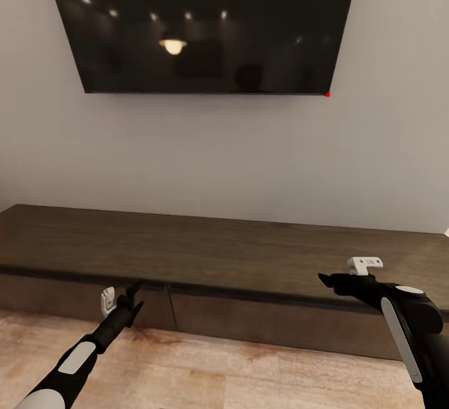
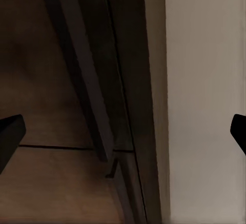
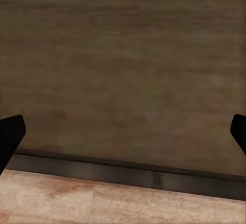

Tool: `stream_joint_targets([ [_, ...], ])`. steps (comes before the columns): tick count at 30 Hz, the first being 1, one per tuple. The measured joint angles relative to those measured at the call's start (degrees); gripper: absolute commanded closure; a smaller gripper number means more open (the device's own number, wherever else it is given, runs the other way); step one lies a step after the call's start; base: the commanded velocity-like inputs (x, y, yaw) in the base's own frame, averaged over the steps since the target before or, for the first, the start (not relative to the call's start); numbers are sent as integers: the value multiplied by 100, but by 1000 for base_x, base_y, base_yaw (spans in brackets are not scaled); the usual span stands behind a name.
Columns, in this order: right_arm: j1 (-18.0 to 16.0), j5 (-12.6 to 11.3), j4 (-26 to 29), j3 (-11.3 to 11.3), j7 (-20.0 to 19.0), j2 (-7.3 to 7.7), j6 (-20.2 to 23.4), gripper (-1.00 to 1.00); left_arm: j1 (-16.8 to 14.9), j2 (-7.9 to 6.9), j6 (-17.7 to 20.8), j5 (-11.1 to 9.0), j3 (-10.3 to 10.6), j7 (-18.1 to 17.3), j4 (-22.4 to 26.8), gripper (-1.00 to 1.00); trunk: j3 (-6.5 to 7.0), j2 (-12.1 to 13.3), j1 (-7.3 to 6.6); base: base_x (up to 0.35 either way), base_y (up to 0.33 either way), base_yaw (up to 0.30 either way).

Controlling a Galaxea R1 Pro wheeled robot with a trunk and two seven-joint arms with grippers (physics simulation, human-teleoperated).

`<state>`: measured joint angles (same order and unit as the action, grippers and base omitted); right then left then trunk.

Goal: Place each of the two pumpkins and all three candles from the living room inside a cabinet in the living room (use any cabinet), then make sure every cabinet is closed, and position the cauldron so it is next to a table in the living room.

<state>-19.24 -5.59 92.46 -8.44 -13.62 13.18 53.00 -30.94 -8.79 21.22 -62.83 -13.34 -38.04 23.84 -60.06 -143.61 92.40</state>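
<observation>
The cabinet (image 1: 218, 259) runs off both sides of the head view, its drawer fronts flush and in shadow below the top's overhang. It stands against a pale grey wall (image 1: 249, 147) under a dark screen (image 1: 206, 22) cut off at the top, with light wood floor (image 1: 218, 365) in front. The left hand (image 1: 128, 300) hangs before the seam between two fronts, the right hand (image 1: 330, 281) over the top's front edge. Both wrist views catch fingertips (image 2: 10, 137) (image 3: 10, 134) spread far apart, released, grasping nothing; the right wrist view looks down on cabinet top and floor
</observation>
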Motion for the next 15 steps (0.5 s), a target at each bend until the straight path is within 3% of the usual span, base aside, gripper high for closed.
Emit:
stream_joint_targets([
  [9, -9, -1, 0, 0, 0, -15, 4, -100, 0, 15, -4, 0, 1, -44, -35, -100, 0, 0, 0, 0, 0, 1],
  [15, -19, 3, 0, 0, 0, -11, 8, -100, 0, 25, -34, 6, -1, -46, -37, -100, 0, 0, 0, 0, 0, 114],
])
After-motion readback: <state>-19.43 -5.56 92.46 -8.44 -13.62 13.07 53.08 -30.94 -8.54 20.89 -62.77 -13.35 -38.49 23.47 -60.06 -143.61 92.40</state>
